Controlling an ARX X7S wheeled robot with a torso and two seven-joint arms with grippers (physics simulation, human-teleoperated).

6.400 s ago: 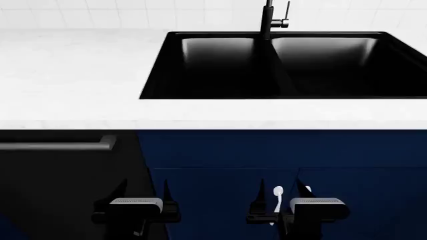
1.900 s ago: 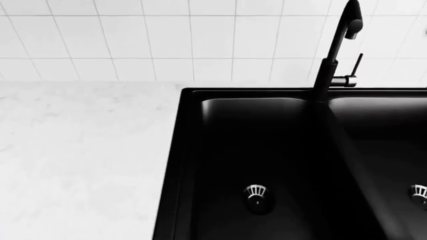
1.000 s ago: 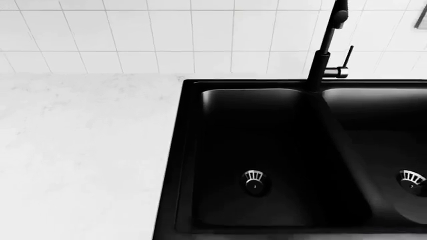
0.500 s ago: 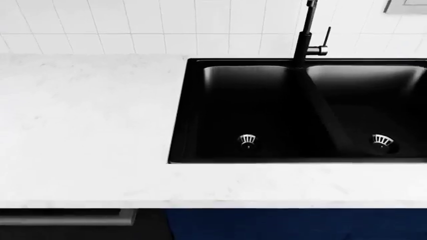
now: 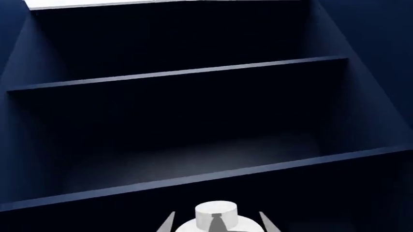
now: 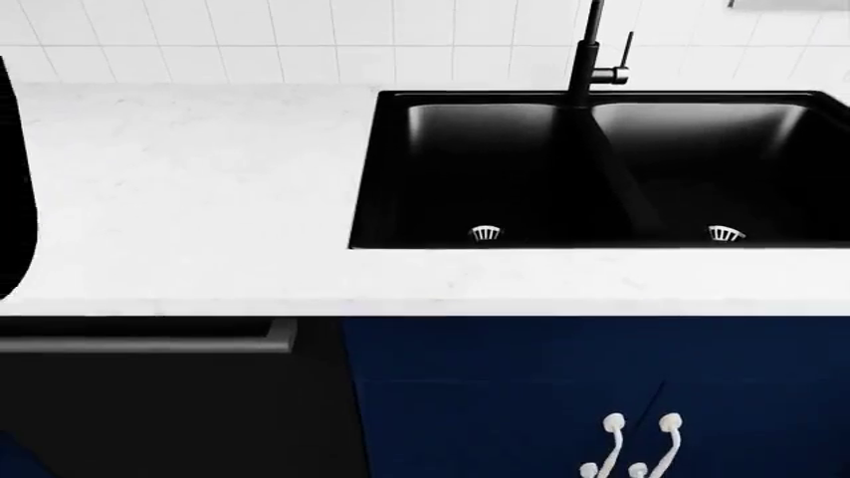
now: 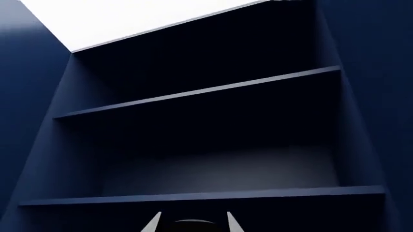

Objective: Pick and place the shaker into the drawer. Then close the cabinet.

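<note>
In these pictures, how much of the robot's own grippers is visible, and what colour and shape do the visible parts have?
Very little shows. In the left wrist view, the left gripper appears only as two pale grey, pointed fingertips at the picture's edge. In the right wrist view, the right gripper shows two similar light grey, tapered tips. No cables, markings or arm links are visible there, and the head view shows only a dark, curved part of the left arm at its left edge.

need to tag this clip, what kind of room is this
Most likely a kitchen: a black double-basin sink with a black faucet set in a white marble-look countertop, a white tiled wall behind it, and navy-blue cabinets below.
</note>
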